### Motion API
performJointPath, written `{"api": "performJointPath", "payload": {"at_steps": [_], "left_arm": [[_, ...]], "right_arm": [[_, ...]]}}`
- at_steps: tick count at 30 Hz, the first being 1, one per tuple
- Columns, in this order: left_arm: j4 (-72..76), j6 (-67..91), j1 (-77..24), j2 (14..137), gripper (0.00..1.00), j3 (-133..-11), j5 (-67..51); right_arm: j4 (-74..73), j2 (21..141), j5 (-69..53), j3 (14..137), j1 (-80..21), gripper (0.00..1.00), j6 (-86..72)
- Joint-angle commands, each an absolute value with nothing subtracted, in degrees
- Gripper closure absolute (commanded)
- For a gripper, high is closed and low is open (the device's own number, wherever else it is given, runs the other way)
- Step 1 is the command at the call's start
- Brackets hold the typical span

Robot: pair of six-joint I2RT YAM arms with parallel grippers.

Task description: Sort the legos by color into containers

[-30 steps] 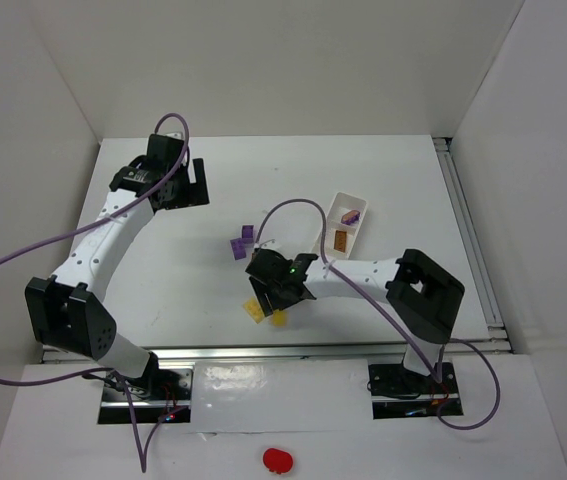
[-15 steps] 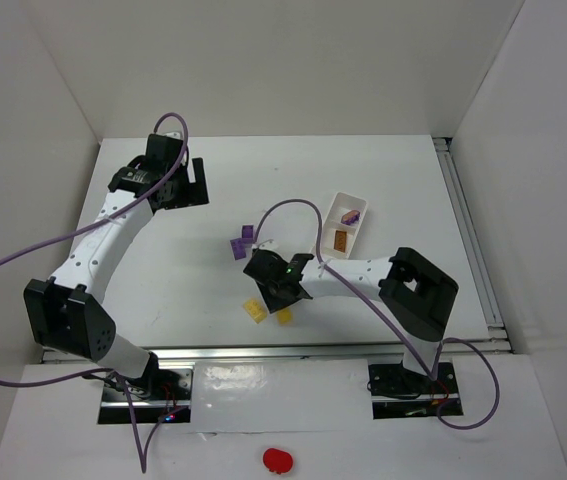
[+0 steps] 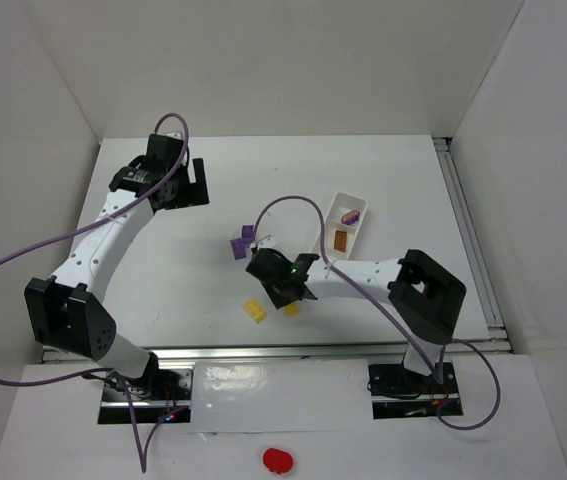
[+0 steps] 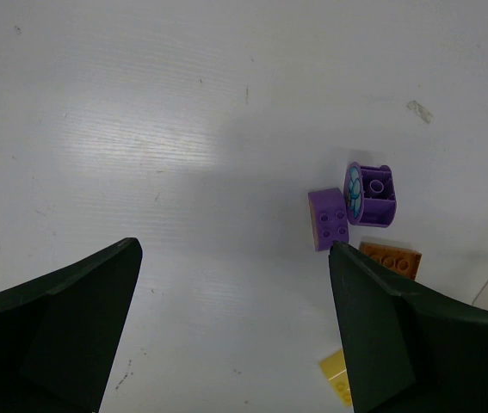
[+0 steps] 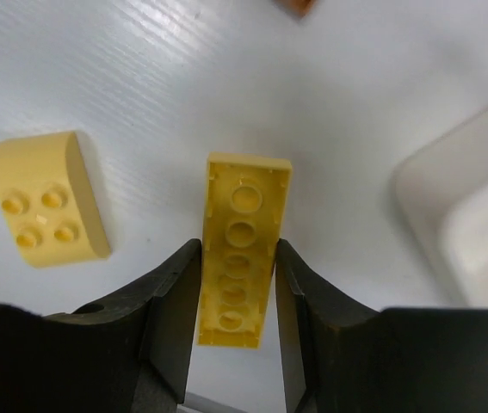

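My right gripper (image 3: 288, 300) is shut on a long yellow lego (image 5: 239, 258), which is held underside up between the fingers (image 5: 170, 318) just above the table; it also shows in the top view (image 3: 291, 308). A second, rounded yellow lego (image 5: 50, 211) lies to its left (image 3: 254, 310). Two purple legos (image 3: 241, 243) lie at mid-table and show in the left wrist view (image 4: 328, 219). The white tray (image 3: 335, 204) holds a purple lego (image 3: 351, 215) and a brown-orange lego (image 3: 340, 241). My left gripper (image 3: 195, 182) is open and empty at the back left.
In the left wrist view a loose brown-orange lego (image 4: 390, 258) lies just below the purple ones; the right arm hides it in the top view. The tray's corner (image 5: 467, 215) is to the right of the held lego. White walls enclose the table.
My right gripper has moved a little away from the near edge and has closed on the long yellow lego. The rounded yellow lego and the left arm have not moved.
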State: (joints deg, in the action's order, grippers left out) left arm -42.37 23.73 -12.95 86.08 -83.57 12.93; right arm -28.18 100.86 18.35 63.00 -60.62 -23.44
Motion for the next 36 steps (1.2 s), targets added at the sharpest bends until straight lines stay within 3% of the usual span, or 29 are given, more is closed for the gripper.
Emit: {"api": "performJointPath", "payload": {"at_steps": [1, 10, 27, 29, 30, 31, 33, 36], "left_arm": [[-41.7, 22.2, -13.1, 86.6, 0.00, -85.2, 12.6], [-41.7, 23.3, -13.1, 87.2, 0.00, -85.8, 12.0], [-42.8, 24.3, -13.1, 87.9, 0.00, -86.8, 12.5], [-42.8, 24.9, -13.1, 87.9, 0.00, -87.4, 12.5], [-42.8, 24.9, -13.1, 88.5, 0.00, -87.4, 12.0], [-42.8, 24.9, -13.1, 88.5, 0.00, -87.4, 12.0], [-42.8, 24.9, -13.1, 89.0, 0.00, -88.0, 12.0], [-42.8, 24.9, -13.1, 89.0, 0.00, -88.6, 11.4]], "right_arm": [[-22.6, 89.6, 24.6, 62.3, -61.1, 0.59, -14.0], [-21.1, 79.2, 28.8, 60.8, -54.0, 0.56, -3.3], [-6.8, 85.5, 29.9, 52.1, -45.8, 0.53, 4.7], [-6.1, 85.0, 29.9, 51.5, -45.8, 0.45, 4.1], [-6.1, 85.0, 29.9, 50.7, -45.8, 0.23, 4.1], [-6.1, 84.5, 29.9, 50.2, -45.8, 0.16, 4.1], [-6.1, 84.5, 30.4, 50.2, -45.8, 0.10, 3.5], [-6.7, 82.4, 30.9, 50.2, -45.8, 0.10, 3.5]]}}
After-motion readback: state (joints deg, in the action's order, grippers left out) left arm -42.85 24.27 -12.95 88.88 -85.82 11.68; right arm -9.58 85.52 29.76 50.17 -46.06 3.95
